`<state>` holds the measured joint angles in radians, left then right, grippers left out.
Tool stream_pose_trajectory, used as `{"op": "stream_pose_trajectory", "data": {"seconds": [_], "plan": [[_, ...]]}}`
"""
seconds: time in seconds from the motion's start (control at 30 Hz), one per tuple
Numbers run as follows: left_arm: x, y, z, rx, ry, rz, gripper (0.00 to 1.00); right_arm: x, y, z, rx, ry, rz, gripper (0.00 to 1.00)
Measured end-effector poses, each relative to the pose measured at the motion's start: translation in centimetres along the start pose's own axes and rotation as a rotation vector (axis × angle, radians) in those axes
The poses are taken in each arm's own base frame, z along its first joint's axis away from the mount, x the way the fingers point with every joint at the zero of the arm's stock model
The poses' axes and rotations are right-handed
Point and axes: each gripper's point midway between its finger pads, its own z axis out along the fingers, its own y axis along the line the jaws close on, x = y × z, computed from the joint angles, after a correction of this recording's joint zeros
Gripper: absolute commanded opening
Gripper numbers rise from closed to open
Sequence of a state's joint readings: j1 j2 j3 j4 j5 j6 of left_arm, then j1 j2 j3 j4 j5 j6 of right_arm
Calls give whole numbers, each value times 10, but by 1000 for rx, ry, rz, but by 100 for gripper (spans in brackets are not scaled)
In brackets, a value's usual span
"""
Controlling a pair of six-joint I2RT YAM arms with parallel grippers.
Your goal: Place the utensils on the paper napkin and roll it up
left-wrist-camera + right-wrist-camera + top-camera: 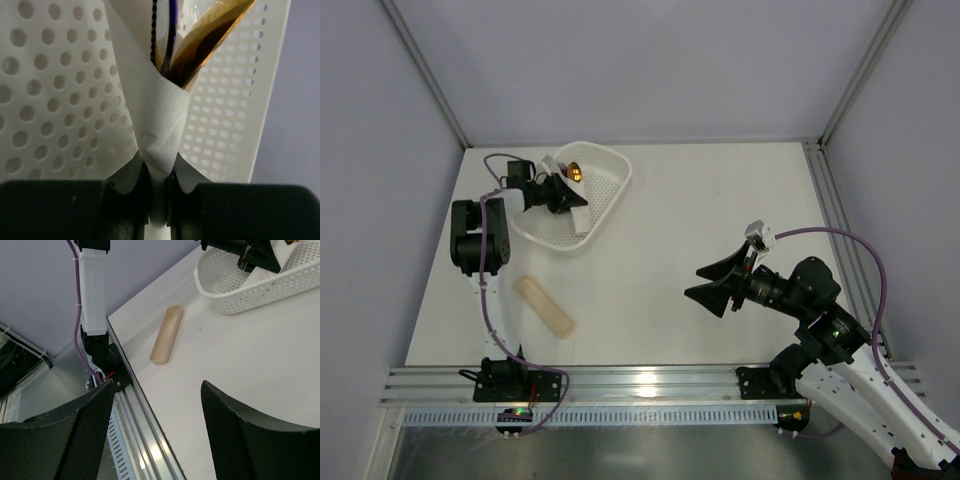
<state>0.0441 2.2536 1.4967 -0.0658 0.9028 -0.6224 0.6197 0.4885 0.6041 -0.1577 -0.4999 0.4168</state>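
Note:
The paper napkin (157, 125) is rolled into a white cone around the utensils. A gold spoon bowl (210, 40) and a dark purplish fork (172, 30) stick out of its open end; any other utensil is hidden inside. My left gripper (159, 200) is shut on the narrow end of the roll. From above, the left gripper (560, 195) holds the roll inside the white basket, and the gold spoon bowl (576, 171) shines at the far end. My right gripper (694, 282) hangs open over the table at right, holding nothing.
The white perforated basket (610, 180) stands at the back left, around the roll. A flat beige slab (545, 307) lies near the left front edge, also seen as the beige slab (167, 335) from the right wrist. The metal rail (650, 385) runs along the front.

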Motion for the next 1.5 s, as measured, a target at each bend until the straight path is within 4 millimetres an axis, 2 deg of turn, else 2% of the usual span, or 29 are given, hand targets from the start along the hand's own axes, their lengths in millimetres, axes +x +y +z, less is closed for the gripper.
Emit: {"op": "stream_pose_trajectory", "data": {"seconds": [0.37,0.63,1.0,1.23,1.5], "plan": [[6,5,2,-7,5,51,3,0,0,0,0,-1,-1,71],[29,0,0,-20,63,67,0,-1,1,0,-3,-5,-3,71],[46,-4,-9,-33,94,60,0,-2,4,-2,-15,-12,-10,71],[49,-17,-19,-48,124,90,0,-2,4,-3,-16,-13,-10,71],[58,-43,-15,-45,202,181,0,0,3,-2,-16,-8,-8,71]]}}
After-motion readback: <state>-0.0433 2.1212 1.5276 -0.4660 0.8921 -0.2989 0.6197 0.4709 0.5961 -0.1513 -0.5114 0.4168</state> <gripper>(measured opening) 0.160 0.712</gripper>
